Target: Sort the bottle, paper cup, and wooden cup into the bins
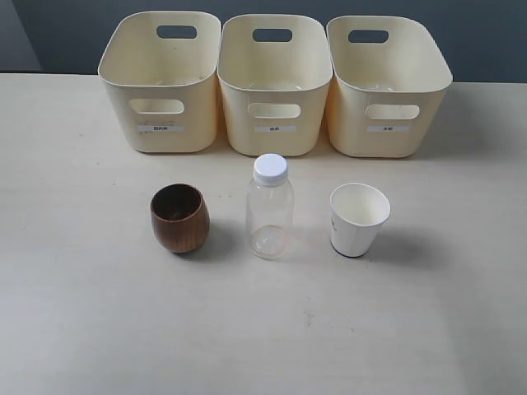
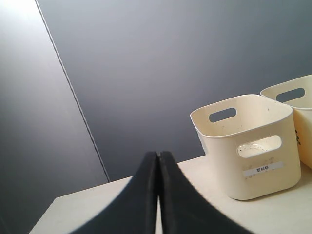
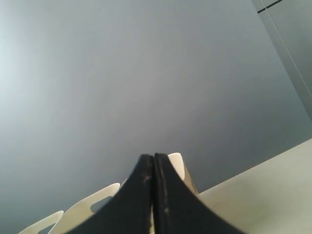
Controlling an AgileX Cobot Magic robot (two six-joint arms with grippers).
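- Bench (image 1: pixel 263 341): a pale, flat surface that carries every item. A dark grey wall (image 1: pixel 74 33) stands behind its far edge.
- Bins: three identical cream tubs set upright in one row along the far side of the bench, close side by side. They are the left bin (image 1: pixel 198 115), the middle bin (image 1: pixel 239 123) and the right bin (image 1: pixel 350 123). Each has oval handle cut-outs and a small white label (image 1: pixel 169 127) on its front face.
- Bottle (image 1: pixel 269 210): clear plastic with a white screw cap, upright on the bench in front of the middle bin and apart from it. It stands between the two cups and touches neither.
- Wooden cup (image 1: pixel 179 220): dark brown and barrel-shaped, mouth up, on the bench in front of the left bin and outside it.
- Paper cup (image 1: pixel 356 222): white and tapered, with a dark mark near the base. It stands mouth up on the bench in front of the right bin and outside it.
- Left end effector (image 2: pixel 157 155): the black fingers are pressed together with nothing between them. The left bin shows beyond them in the left wrist view.
- Right end effector (image 3: pixel 153 157): the fingers are pressed together and grip nothing. Cream bin rims show past them, but which bins cannot be told.
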